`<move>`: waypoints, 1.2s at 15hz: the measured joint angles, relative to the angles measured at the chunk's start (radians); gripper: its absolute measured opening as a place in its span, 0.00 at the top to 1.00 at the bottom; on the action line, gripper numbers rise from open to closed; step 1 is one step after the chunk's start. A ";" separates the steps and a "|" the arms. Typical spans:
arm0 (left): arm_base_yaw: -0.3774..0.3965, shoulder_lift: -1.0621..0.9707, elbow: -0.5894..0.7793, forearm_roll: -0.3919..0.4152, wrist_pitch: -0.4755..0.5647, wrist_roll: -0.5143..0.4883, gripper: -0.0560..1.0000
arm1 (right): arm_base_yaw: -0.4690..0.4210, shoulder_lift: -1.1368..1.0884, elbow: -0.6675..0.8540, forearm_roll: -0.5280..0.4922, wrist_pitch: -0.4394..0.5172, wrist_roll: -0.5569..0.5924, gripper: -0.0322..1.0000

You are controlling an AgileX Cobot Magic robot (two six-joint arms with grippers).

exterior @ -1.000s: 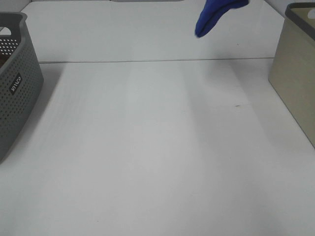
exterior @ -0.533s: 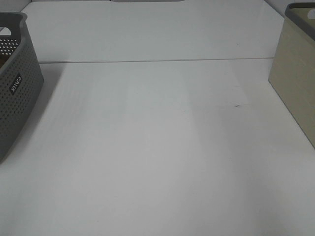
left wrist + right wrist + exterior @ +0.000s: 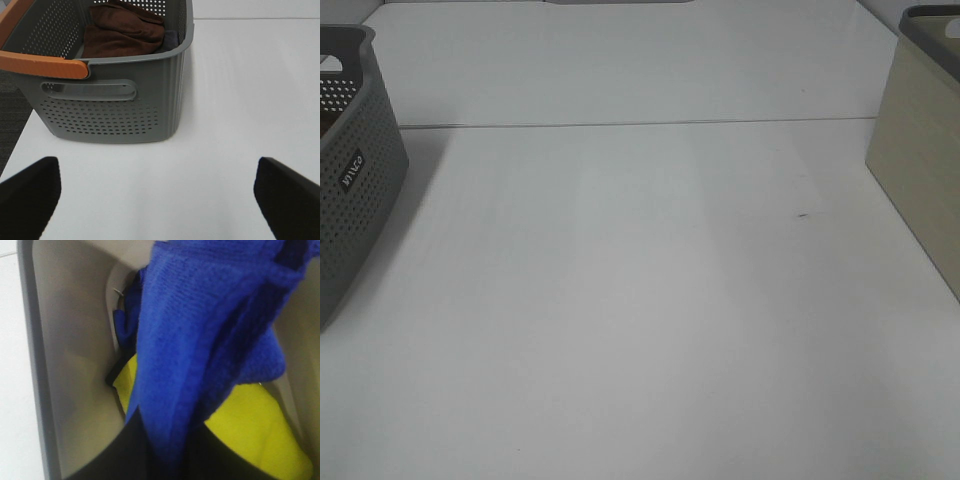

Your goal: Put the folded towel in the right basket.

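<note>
The folded blue towel (image 3: 210, 340) hangs in my right gripper (image 3: 165, 455), which is shut on it. In the right wrist view it is over the inside of the beige right basket (image 3: 65, 365), above a yellow cloth (image 3: 250, 425) lying in it. In the exterior high view only the basket's beige side (image 3: 920, 160) shows at the right edge; the towel and both grippers are out of that view. My left gripper (image 3: 157, 200) is open and empty above the table, near the grey left basket (image 3: 115, 110).
The grey perforated basket (image 3: 350, 170) stands at the table's left edge, with an orange handle (image 3: 45, 65) and a brown towel (image 3: 122, 30) inside. A seam (image 3: 620, 125) crosses the white table at the back.
Two seconds ago the blue towel hung at the top of the exterior high view. It has since left that view.
</note>
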 joint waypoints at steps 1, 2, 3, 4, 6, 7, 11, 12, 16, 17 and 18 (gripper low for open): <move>0.000 0.000 0.000 0.000 0.000 0.000 0.03 | 0.000 0.011 0.000 -0.006 0.000 0.017 0.80; 0.000 0.000 0.000 0.000 0.000 0.000 0.03 | 0.000 0.013 0.000 -0.009 0.000 0.030 0.63; 0.000 0.000 0.000 0.000 0.000 0.000 0.03 | 0.000 0.013 0.000 -0.009 -0.001 0.046 0.38; 0.000 0.000 0.000 0.000 0.000 0.000 0.03 | 0.000 0.013 0.000 -0.010 -0.001 0.048 0.17; 0.000 0.000 0.000 0.000 0.000 0.000 0.03 | 0.000 0.013 0.000 -0.010 -0.001 0.056 0.05; 0.000 0.000 0.000 0.000 0.000 0.000 0.03 | 0.000 0.013 0.000 0.011 -0.001 0.058 0.03; 0.000 0.000 0.000 0.000 0.000 0.000 0.03 | 0.056 -0.004 0.000 0.017 -0.002 0.098 0.02; 0.000 0.000 0.000 0.000 0.000 0.000 0.03 | 0.107 -0.021 0.000 -0.052 -0.002 0.136 0.02; 0.000 0.000 0.000 0.000 0.000 0.000 0.03 | 0.309 -0.199 0.060 -0.170 -0.005 0.215 0.02; 0.000 0.000 0.000 0.000 0.000 0.000 0.03 | 0.314 -0.268 0.141 -0.164 -0.008 0.220 0.02; 0.000 0.000 0.000 0.000 0.000 0.000 0.03 | 0.314 -0.342 0.237 -0.161 -0.008 0.222 0.02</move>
